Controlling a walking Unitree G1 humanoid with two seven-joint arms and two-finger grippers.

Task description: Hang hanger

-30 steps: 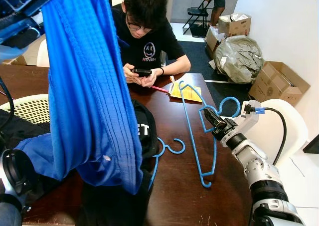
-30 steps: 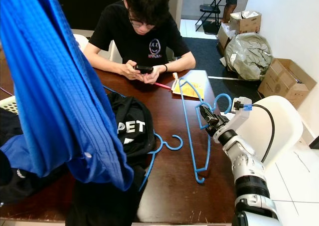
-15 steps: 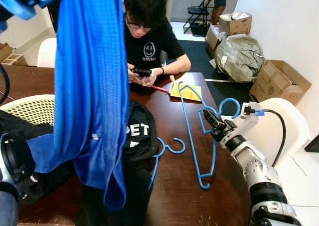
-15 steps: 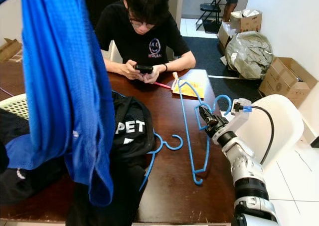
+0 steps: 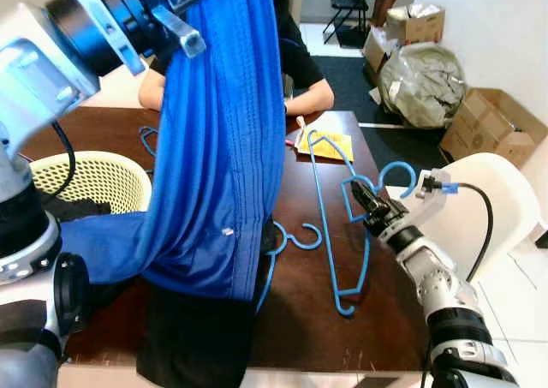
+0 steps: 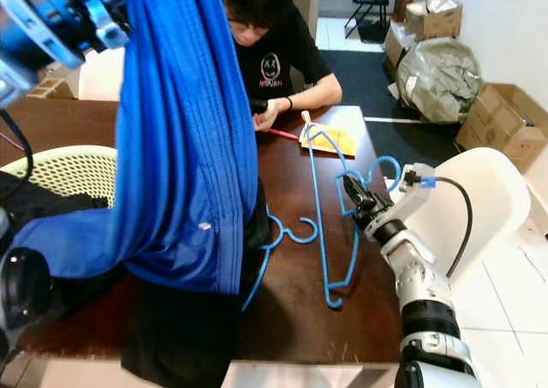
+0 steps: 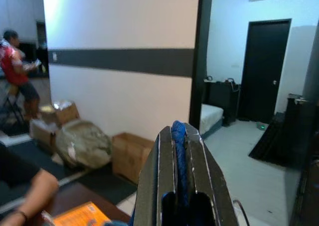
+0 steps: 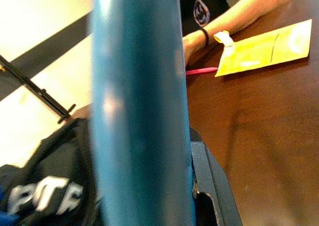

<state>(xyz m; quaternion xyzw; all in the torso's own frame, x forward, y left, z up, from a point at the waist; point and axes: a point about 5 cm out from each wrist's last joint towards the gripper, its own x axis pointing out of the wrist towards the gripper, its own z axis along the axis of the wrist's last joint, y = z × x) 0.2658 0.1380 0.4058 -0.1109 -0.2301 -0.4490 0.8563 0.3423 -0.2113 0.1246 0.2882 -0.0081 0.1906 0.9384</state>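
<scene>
Holding the blue shirt [image 5: 218, 148] pinched high in the left gripper [image 7: 179, 151], thread the hanger [image 5: 334, 225], clamped in the right gripper [image 5: 370, 210], carefully into its collar.

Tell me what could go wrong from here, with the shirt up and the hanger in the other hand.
1. The blue shirt hangs from the left hand by a thin pinch of cloth; it could slip out.
2. The right hand grips the hanger near its hook, so the long frame may swing and knock the second hanger or the yellow packet.
3. A person sits close across the table; a raised hanger could reach them.
</scene>
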